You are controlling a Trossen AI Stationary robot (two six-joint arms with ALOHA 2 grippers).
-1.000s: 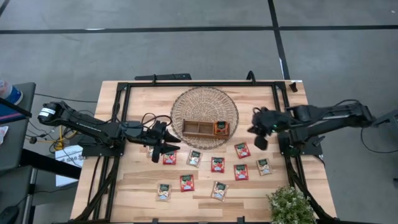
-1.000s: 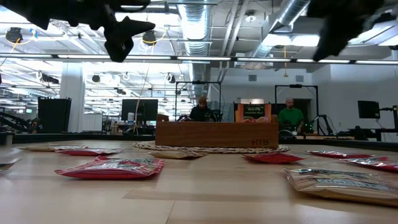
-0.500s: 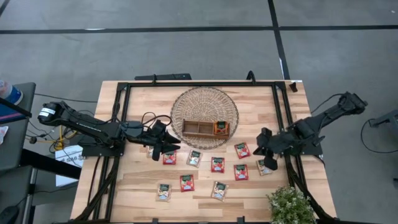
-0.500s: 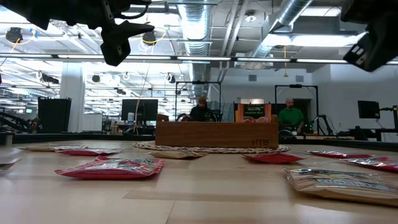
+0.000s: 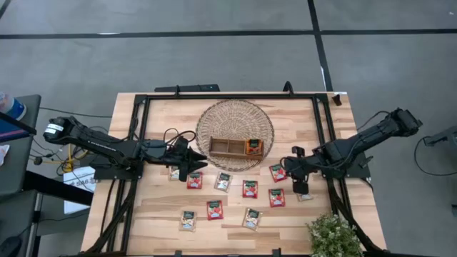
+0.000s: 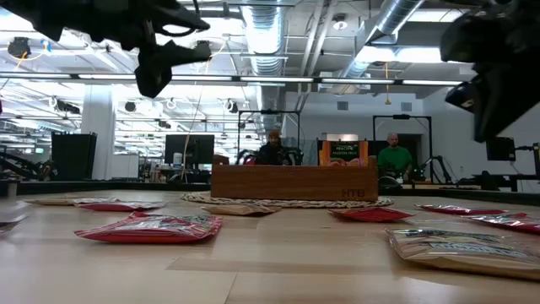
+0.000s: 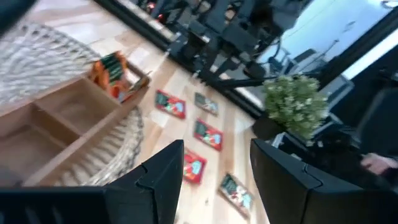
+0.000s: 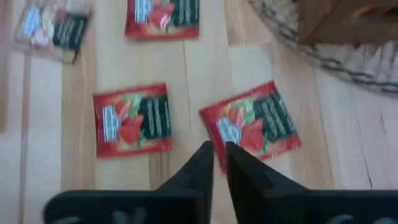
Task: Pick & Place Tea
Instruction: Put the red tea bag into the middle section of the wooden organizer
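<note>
Several small flat tea sachets, red or pale with dark-green tops, lie flat on the wooden table [image 5: 157,207] in front of the round wicker basket [image 5: 235,114]. An orange sachet [image 5: 253,146] stands in the right compartment of the wooden tray [image 5: 225,146] on the basket. My right gripper [image 8: 219,163] points down above a red sachet [image 8: 252,124] at the table's right, its fingers only a narrow slit apart. It covers part of a pale sachet [image 5: 305,194] in the high view. My left gripper [image 7: 217,174] hovers open, nearly level, left of the tray [image 7: 56,124].
A potted green plant [image 5: 332,234] stands at the near right corner. Black frame rails [image 5: 228,96] run along the far edge and both sides of the table. Bare wood lies at the near left. People sit in the room far behind the tray [image 6: 294,182].
My right gripper has swung from beside the basket toward the table's near edge and come down over the sachets at the right, tipping further downward. My left gripper has rolled a little in place. No sachet has moved.
</note>
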